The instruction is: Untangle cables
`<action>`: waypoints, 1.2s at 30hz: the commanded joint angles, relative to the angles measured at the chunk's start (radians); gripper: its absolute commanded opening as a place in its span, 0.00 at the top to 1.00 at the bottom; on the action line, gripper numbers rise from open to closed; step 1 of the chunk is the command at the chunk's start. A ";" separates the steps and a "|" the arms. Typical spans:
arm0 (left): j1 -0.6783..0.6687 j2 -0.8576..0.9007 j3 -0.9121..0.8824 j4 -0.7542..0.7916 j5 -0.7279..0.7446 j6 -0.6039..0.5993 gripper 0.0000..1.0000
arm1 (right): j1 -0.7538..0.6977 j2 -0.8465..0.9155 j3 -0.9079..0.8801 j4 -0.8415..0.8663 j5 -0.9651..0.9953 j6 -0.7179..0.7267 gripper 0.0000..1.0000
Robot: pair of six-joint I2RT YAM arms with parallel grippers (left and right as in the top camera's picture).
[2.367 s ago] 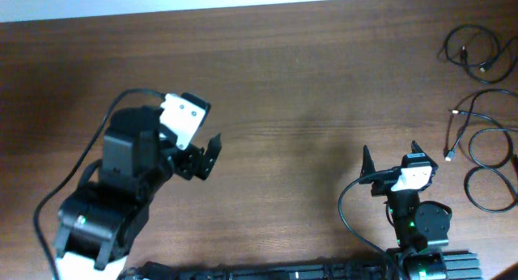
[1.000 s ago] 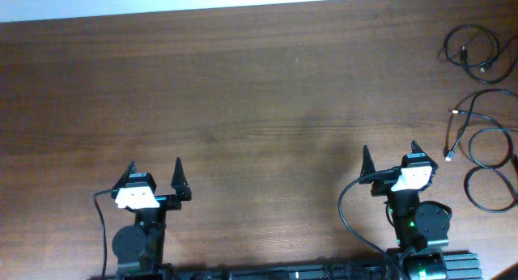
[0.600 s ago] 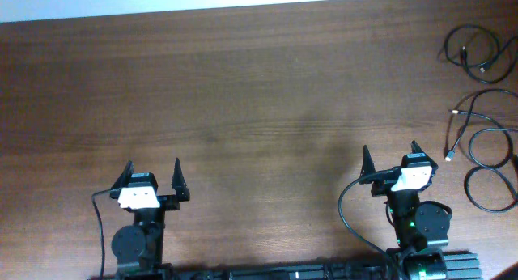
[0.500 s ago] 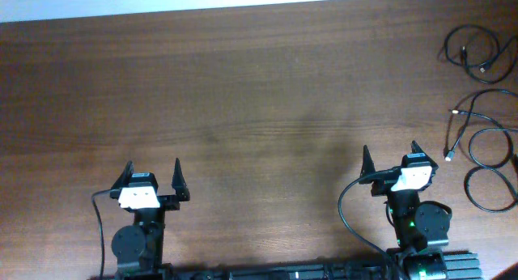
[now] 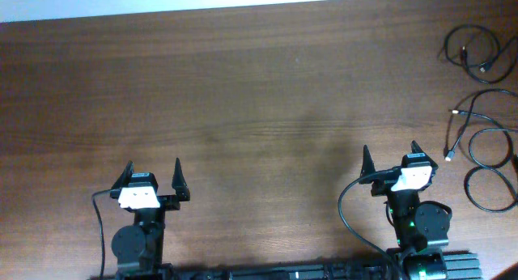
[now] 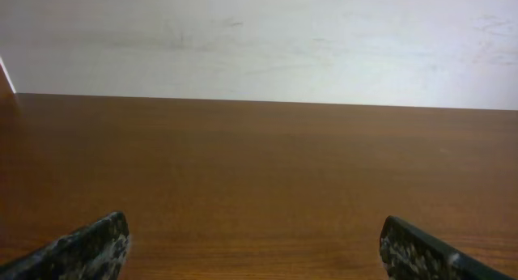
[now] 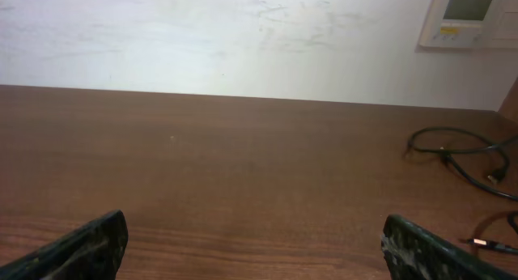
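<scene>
Several thin black cables lie at the table's right edge. One looped cable (image 5: 469,53) lies at the far right corner and shows in the right wrist view (image 7: 457,150). A second cable (image 5: 460,122) with a pale plug lies below it, beside a looped cable (image 5: 490,179). My left gripper (image 5: 151,175) is open and empty at the near left, far from the cables; its fingers show in the left wrist view (image 6: 255,252). My right gripper (image 5: 388,159) is open and empty at the near right, left of the cables; its fingers show in the right wrist view (image 7: 255,248).
The brown wooden table (image 5: 259,94) ends at a white wall along the far side (image 7: 243,37). A white wall panel (image 7: 469,17) hangs at the upper right of the right wrist view. Thicker black arm wires run beside each arm base.
The left arm has drawn back from a raised, extended pose to its near-left rest pose, gripper open. For the last half second nothing has moved. The right arm and cables have not moved.
</scene>
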 commanded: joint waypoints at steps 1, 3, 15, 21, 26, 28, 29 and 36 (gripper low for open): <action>0.003 -0.010 -0.002 -0.005 0.008 -0.017 0.01 | -0.006 -0.006 -0.007 -0.005 0.011 -0.006 0.01; -0.002 -0.010 -0.002 -0.005 0.008 -0.017 0.01 | -0.006 -0.006 -0.007 -0.005 0.011 -0.006 0.01; -0.066 -0.010 -0.002 -0.005 0.008 -0.017 0.01 | -0.006 -0.006 -0.007 -0.004 0.011 -0.006 0.01; -0.066 -0.009 -0.002 -0.005 0.008 -0.017 0.01 | -0.006 -0.006 -0.007 -0.005 0.011 -0.006 0.01; -0.066 -0.009 -0.002 -0.005 0.008 -0.017 0.01 | -0.006 -0.006 -0.007 -0.005 0.011 -0.006 0.01; -0.066 -0.009 -0.002 -0.005 0.008 -0.017 0.01 | -0.006 -0.006 -0.007 -0.004 0.011 -0.006 0.01; -0.066 -0.009 -0.002 -0.005 0.008 -0.017 0.01 | -0.006 -0.006 -0.007 -0.005 0.011 -0.006 0.01; -0.066 -0.009 -0.002 -0.005 0.008 -0.017 0.01 | -0.006 -0.006 -0.007 -0.005 0.011 -0.006 0.01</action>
